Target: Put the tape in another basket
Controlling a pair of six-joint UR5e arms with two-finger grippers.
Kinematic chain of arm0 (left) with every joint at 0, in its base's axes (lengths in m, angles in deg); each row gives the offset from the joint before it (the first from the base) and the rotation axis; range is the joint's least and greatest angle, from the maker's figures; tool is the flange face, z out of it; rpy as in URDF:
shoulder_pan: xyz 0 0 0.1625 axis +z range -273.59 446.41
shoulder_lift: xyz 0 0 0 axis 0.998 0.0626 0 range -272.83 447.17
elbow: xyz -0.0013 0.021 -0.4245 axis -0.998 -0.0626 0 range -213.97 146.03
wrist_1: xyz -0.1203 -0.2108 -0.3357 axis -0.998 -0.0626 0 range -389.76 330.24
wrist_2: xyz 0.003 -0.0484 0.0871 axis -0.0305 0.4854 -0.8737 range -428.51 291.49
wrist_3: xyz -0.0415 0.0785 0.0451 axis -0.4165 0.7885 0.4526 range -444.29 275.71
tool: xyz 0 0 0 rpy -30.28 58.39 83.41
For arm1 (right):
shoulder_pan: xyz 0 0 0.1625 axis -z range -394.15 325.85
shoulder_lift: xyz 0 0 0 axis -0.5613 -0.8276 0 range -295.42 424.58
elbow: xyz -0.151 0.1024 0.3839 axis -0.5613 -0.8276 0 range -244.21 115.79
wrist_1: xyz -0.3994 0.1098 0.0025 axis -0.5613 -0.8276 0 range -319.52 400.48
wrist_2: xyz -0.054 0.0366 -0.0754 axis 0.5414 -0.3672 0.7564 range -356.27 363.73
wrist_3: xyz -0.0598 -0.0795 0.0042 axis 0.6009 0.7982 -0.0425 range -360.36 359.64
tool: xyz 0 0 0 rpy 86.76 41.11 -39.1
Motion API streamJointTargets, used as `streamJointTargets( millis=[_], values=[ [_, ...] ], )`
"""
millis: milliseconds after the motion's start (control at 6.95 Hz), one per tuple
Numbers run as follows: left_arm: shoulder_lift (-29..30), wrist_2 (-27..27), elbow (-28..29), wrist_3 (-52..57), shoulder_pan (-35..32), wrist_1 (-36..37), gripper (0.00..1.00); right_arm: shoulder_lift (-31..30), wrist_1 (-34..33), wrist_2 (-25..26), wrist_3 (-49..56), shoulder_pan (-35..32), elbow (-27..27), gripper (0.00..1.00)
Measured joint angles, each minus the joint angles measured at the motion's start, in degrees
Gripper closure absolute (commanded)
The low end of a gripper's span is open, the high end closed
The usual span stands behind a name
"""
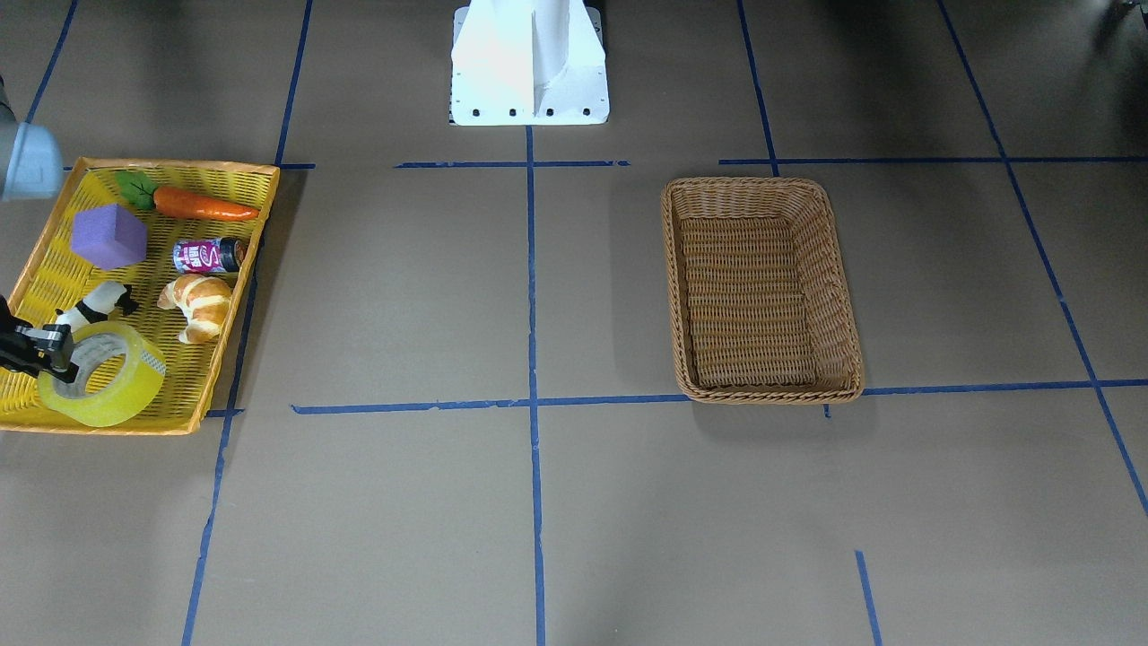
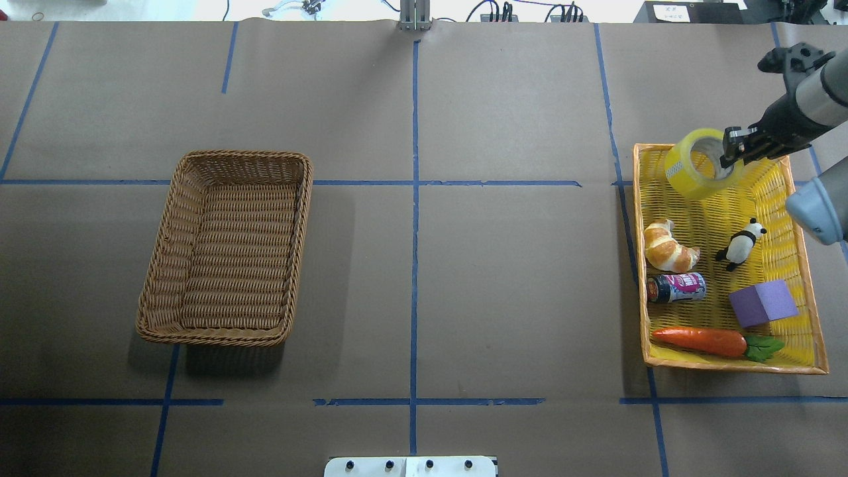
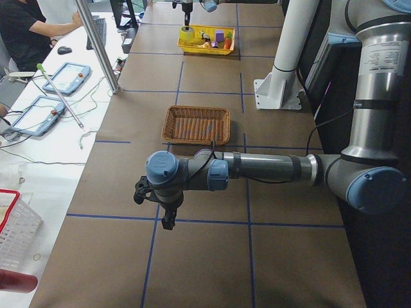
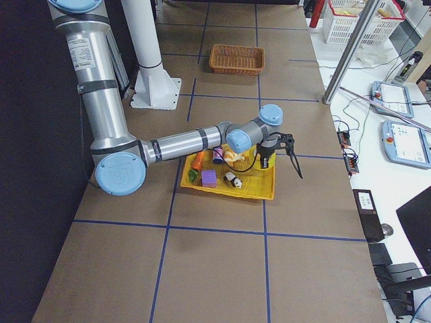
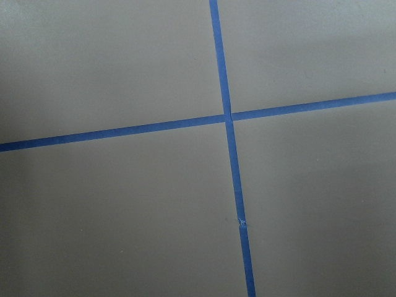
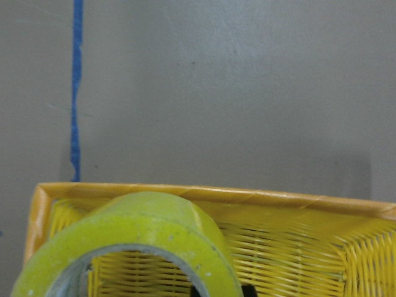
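The yellow-green tape roll (image 2: pixel 694 173) hangs tilted over the far end of the yellow tray (image 2: pixel 805 278), a little above its floor. My right gripper (image 2: pixel 729 152) is shut on the tape's wall, with one finger inside the grey core. The same shows in the front view: gripper (image 1: pixel 59 355), tape (image 1: pixel 117 386). The right wrist view shows the tape (image 6: pixel 148 229) close up over the tray's end. The brown wicker basket (image 2: pixel 299 225) stands empty on the table's left half, far from the tape. My left gripper (image 3: pixel 162 206) shows only in the left side view; it is empty, but I cannot tell whether it is open or shut.
The yellow tray also holds a croissant (image 2: pixel 666 246), a toy panda (image 2: pixel 742 244), a small can (image 2: pixel 676 287), a purple block (image 2: pixel 762 303) and a toy carrot (image 2: pixel 705 341). Blue tape lines cross the brown table. The robot's base (image 1: pixel 529 63) stands at the near-middle edge.
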Motion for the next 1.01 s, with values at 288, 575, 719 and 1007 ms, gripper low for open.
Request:
streamJointTargets(
  millis=[288,575,719,1007],
  values=[
    [0.25,-0.02,-2.15,-1.28,0.11,0.25,0.0,1.64,0.08,-2.25,-4.04,-0.73,3.77,1.0],
    [0.87,0.27,-5.1,-7.48,0.84,-1.3,0.0,5.72,5.38,-2.59,-17.52,1.92,5.47,1.0],
    [1.07,1.03,-6.31,-14.05,2.46,-5.91,0.0,6.61,13.74,-1.3,-27.64,4.89,5.18,1.0],
    [1.23,1.95,-6.92,-31.99,8.04,-21.11,0.0,7.06,30.61,5.0,-46.36,11.34,4.77,1.0]
  ],
)
